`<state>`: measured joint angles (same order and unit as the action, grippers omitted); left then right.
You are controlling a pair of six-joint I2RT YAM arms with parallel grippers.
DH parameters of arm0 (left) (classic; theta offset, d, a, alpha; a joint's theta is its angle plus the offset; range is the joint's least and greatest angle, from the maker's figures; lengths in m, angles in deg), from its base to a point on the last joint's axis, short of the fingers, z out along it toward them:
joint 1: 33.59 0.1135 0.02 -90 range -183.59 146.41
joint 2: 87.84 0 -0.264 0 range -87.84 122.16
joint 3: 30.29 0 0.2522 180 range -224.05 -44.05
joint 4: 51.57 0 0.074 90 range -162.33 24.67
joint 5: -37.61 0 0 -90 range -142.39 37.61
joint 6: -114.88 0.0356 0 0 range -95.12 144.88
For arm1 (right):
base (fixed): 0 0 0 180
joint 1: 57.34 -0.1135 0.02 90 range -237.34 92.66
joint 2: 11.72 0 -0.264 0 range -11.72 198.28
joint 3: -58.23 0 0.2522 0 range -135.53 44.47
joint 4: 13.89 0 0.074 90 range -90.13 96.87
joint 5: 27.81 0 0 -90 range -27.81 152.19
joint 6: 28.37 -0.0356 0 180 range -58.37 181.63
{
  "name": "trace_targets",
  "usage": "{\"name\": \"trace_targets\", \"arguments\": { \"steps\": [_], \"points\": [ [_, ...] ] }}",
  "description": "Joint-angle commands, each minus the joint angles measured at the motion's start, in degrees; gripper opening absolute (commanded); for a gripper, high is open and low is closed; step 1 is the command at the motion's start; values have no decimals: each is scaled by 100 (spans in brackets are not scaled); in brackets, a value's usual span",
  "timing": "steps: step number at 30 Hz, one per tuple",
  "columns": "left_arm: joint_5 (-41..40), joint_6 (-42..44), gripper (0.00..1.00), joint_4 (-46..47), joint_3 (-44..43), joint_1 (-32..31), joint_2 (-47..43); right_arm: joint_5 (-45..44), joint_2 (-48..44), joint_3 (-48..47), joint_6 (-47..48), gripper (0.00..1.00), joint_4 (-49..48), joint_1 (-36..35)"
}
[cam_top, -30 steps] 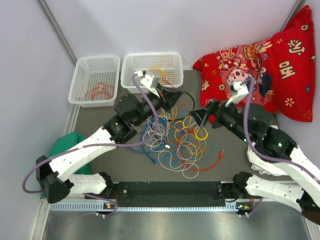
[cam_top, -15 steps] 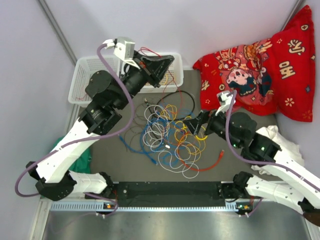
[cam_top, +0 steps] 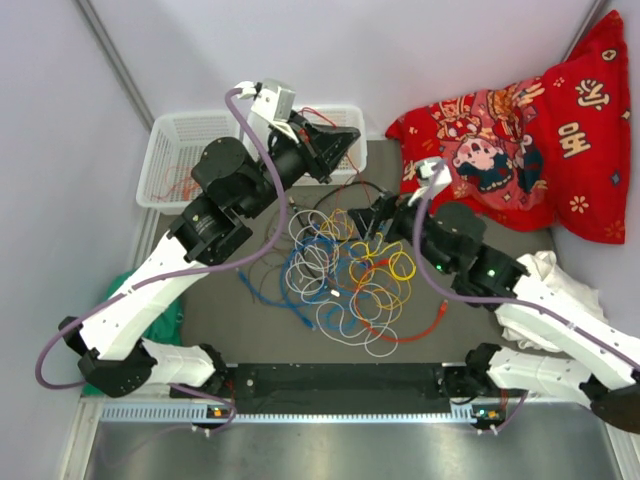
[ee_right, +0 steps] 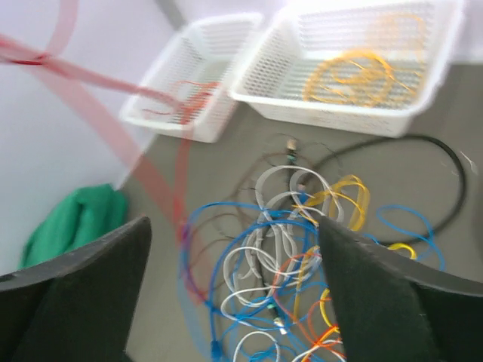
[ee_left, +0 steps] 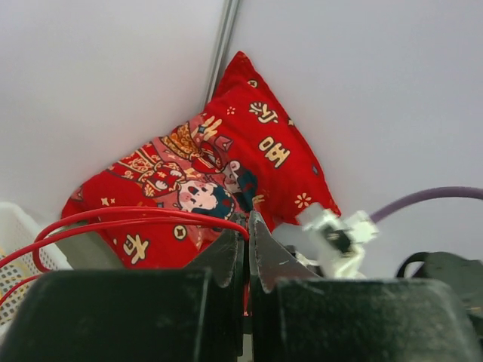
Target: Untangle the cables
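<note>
- where were the cables (cam_top: 345, 280)?
- we saw them piled on the tabletop (cam_top: 228, 320). our left pincer (ee_left: 247, 226) pinched a red cable (ee_left: 189, 213) up high; our right pincer (ee_right: 234, 226) hung spread wide above the pile.

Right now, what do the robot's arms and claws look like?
The left arm and right arm have white shells and round black joints. A purple hose loops along each. The left gripper and right gripper are black, with two wedge-shaped fingers.

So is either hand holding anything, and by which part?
The left hand pinches a red cable on its looped strand; the right hand is open, holding nothing.
</note>
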<state>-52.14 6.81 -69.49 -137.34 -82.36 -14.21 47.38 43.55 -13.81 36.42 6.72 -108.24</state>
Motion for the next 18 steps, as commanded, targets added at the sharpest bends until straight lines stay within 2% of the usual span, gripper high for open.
{"name": "trace_targets", "arguments": {
  "steps": [1,6,8,14,18],
  "points": [
    [247,-127,0,196,4,-1,-103,-1024,860,-385,-218,85,103,219],
    [28,13,0,197,-162,-1,-234,-735,1268,-45,-906,83,352,966],
    [-315,83,0,144,-450,-1,-208,-734,1206,211,-994,84,265,1002],
    [-403,531,0,-260,-1506,-1,204,-638,1057,888,-1153,87,334,1064],
    [-605,734,0,-287,-1657,-1,258,-602,899,1108,-1083,89,518,1064]
  ]
}}
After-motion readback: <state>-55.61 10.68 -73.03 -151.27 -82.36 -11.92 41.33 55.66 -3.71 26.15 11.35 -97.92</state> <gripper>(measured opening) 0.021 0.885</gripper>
